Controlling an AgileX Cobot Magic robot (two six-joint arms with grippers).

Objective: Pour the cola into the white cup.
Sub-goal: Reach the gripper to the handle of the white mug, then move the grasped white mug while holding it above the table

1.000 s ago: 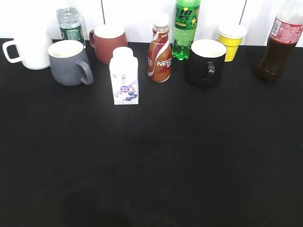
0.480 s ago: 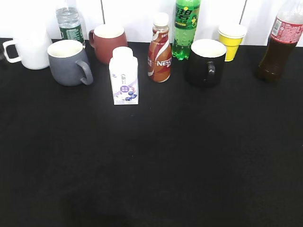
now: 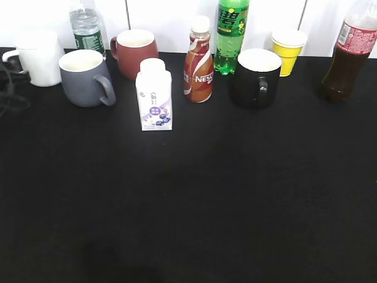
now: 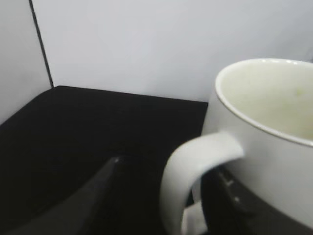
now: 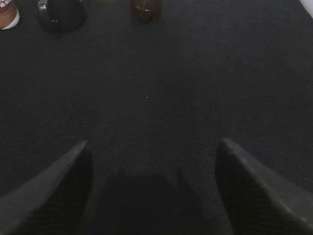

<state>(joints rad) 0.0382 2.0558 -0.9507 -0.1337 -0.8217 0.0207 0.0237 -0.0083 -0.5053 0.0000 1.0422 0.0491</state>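
Carefully – left gripper (image 4: 164, 196) gapes around the white cup (image 4: 264, 147) handle at lower centre; close squarely, right gripper (image 5: 151, 186) open too – idle

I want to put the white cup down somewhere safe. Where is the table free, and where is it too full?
The whole front of the black table is bare, from the milk carton forward. A narrower gap lies between the black mug and the cola. The back row is crowded, most around the white cup and grey mug.
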